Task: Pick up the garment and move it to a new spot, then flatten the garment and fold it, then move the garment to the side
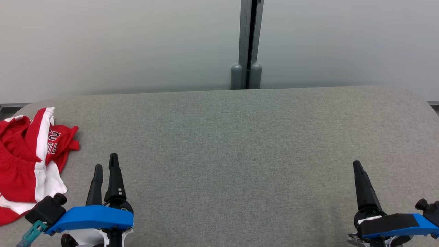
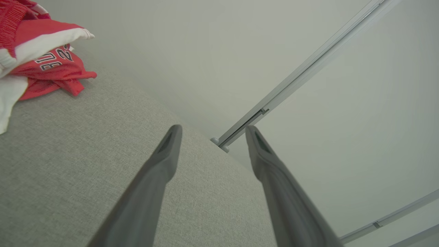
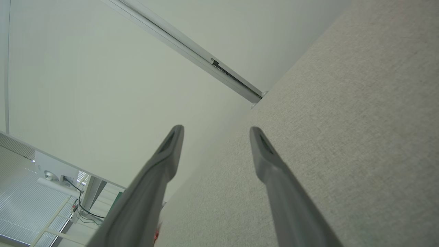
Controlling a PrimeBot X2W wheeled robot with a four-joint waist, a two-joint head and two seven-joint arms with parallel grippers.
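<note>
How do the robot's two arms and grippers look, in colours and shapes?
The left gripper and the right gripper each have two long, dark, tapering fingers. A blue cover lies over each wrist, above white housing. The left wrist also carries a black block with a teal plug.

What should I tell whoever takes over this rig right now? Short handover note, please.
Grippers: the left gripper is open and empty, over the grey fabric-covered table; the right gripper is open and empty too.
Garment: the crumpled red and white jersey garment lies at the table's left edge, beside the left gripper, untouched.
Done: nothing yet.
To do: pick it up, move it, flatten, fold, set aside.
</note>
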